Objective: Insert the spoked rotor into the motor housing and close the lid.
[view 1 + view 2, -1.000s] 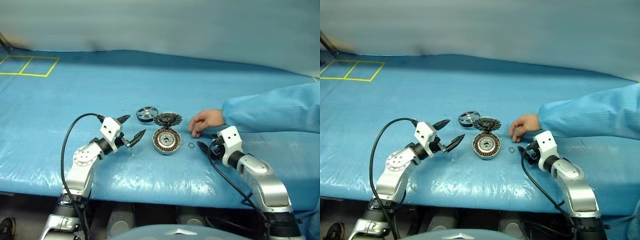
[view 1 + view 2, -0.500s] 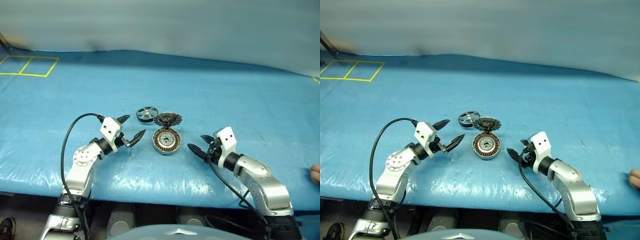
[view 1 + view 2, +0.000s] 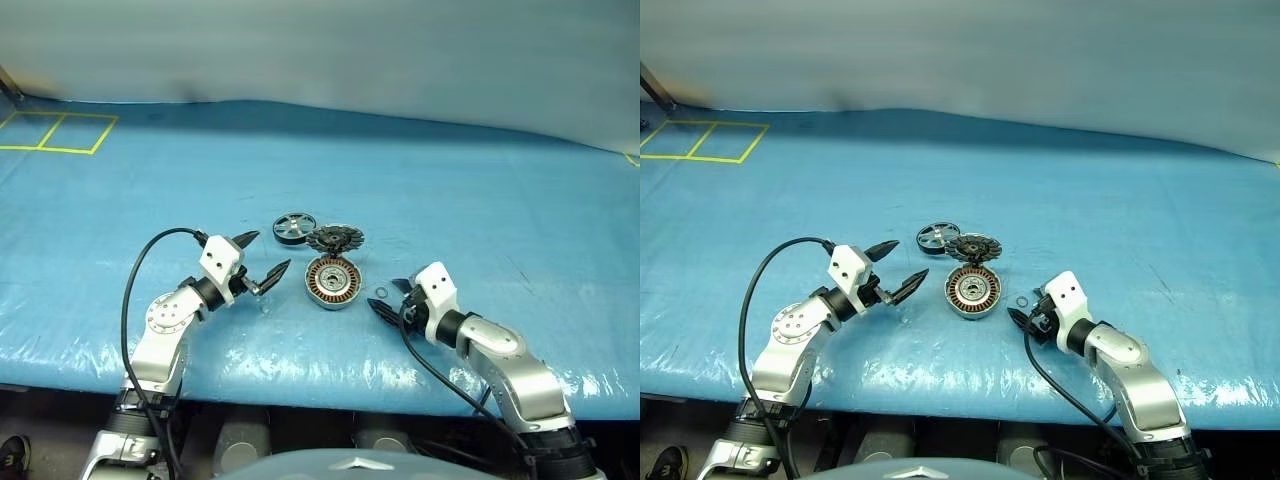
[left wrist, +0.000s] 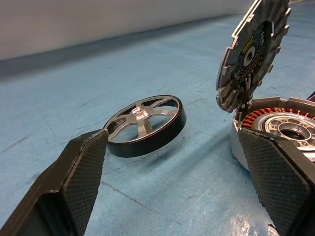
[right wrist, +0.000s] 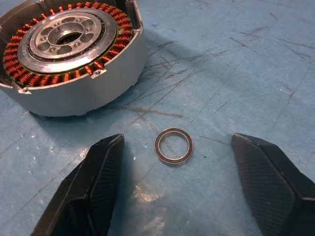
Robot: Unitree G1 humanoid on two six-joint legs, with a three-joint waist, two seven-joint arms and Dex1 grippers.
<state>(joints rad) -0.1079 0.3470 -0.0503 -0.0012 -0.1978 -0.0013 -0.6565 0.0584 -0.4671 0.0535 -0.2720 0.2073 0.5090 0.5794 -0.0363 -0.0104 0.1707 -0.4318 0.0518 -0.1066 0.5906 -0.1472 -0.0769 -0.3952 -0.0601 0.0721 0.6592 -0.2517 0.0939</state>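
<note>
Rotor (image 3: 293,227): on the mat, far-left of the housing (image 3: 332,281), not yet inserted.
Lid (image 3: 335,238): stands open.
Left gripper (image 3: 268,255): wide open, empty.
Right gripper (image 5: 177,191): open, empty, straddling a small ring (image 5: 173,146).

Parts clustered mid-desk, open room all around

The blue desk (image 3: 480,190) lay bare on every side of the cluster. The upright lid (image 3: 335,238) walled the far rim of the motor housing (image 3: 332,282), with the spoked rotor (image 3: 294,227) just beside it. A small ring (image 5: 173,146) lay between the right claw's (image 5: 177,187) spread fingers.
</note>
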